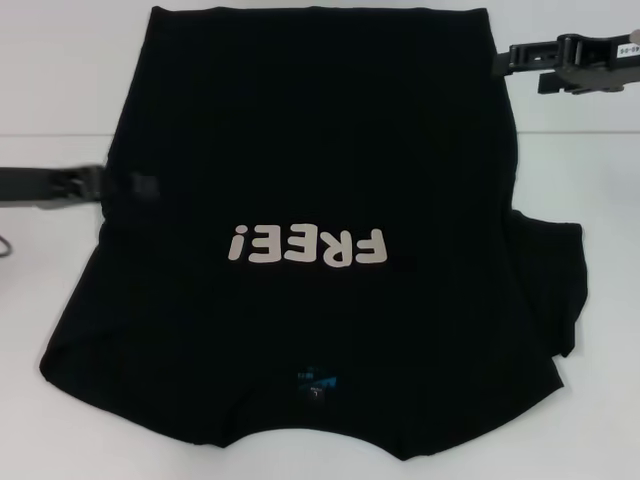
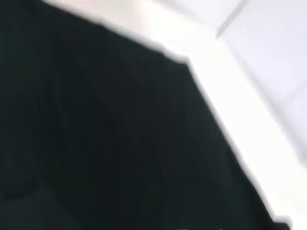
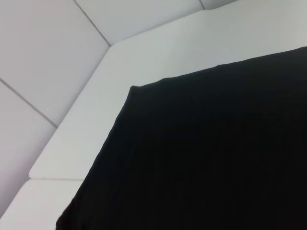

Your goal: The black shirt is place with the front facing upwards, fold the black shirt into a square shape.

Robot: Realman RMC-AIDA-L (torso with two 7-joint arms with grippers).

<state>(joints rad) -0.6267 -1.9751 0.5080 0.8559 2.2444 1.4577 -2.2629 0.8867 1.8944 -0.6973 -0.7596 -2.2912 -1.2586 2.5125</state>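
Black shirt (image 1: 310, 200) lay front-up on the desk (image 1: 600, 420). Left gripper (image 1: 85, 183) sat at its 9 o'clock edge and right gripper (image 1: 525, 55) at 1 o'clock, probably positioned for a fold. The right jaws were open, though can't tell how far. Can't tell the state of the left jaws.

The right wrist view shows the black shirt (image 3: 206, 158) spread flat on the white counter (image 3: 144, 62), filling most of what lies under the camera. One corner of the cloth (image 3: 133, 88) comes to a point, and two straight edges run away from it. Bare counter borders both edges. Beyond the counter's rim stands a pale panelled wall (image 3: 43, 57) with thin seams.
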